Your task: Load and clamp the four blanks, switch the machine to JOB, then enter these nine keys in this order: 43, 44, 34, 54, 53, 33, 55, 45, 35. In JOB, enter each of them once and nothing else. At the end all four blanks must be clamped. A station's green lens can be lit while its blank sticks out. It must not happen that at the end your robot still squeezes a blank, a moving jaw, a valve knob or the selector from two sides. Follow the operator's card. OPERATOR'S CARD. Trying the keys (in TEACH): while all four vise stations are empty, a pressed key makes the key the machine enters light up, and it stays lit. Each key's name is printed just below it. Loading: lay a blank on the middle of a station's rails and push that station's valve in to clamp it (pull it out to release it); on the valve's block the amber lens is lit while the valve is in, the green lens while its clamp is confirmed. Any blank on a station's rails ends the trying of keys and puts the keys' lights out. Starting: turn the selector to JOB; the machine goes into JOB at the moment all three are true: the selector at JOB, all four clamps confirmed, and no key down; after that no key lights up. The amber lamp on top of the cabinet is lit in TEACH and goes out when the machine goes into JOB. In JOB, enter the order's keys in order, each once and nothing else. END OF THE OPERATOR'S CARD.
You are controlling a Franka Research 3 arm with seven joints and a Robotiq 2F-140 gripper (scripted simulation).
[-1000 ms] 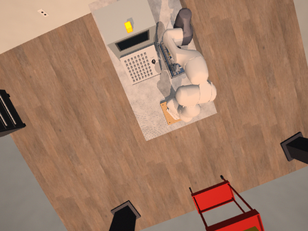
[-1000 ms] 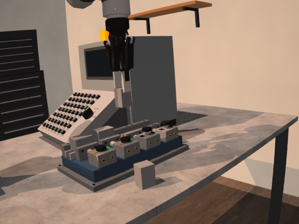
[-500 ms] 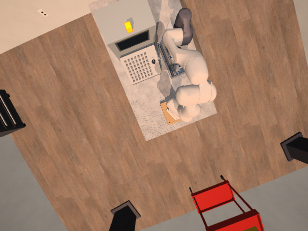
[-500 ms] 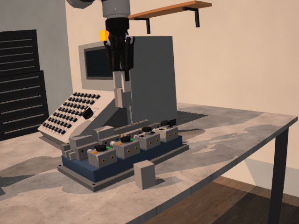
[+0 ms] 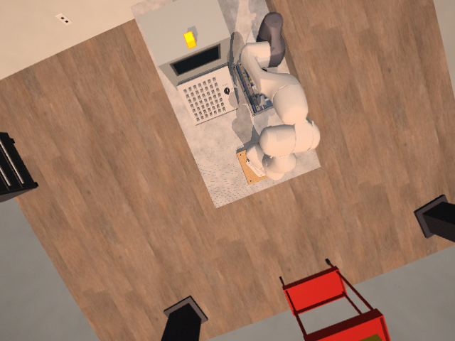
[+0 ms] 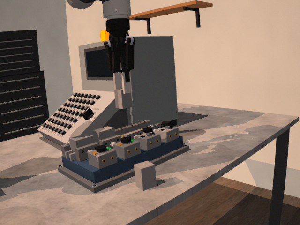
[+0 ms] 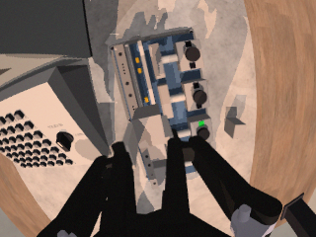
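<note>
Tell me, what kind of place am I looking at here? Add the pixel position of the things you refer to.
Probably a machine workshop or training lab: a cabinet (image 5: 180,22) (image 6: 153,77) with a sloping panel of keys (image 5: 189,106) (image 6: 72,135), a row of vise stations on a blue base (image 6: 135,158), and a red cart (image 5: 316,291) on the floor.

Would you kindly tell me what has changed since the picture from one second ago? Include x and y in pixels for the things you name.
Nothing visibly changed. The black two-fingered tool (image 6: 123,76) (image 7: 149,128) stays above the vise, gripping the grey rectangular blank (image 6: 123,99) (image 7: 152,129); the grey block on the table (image 6: 145,176) (image 7: 233,120) stands where it was.
</note>
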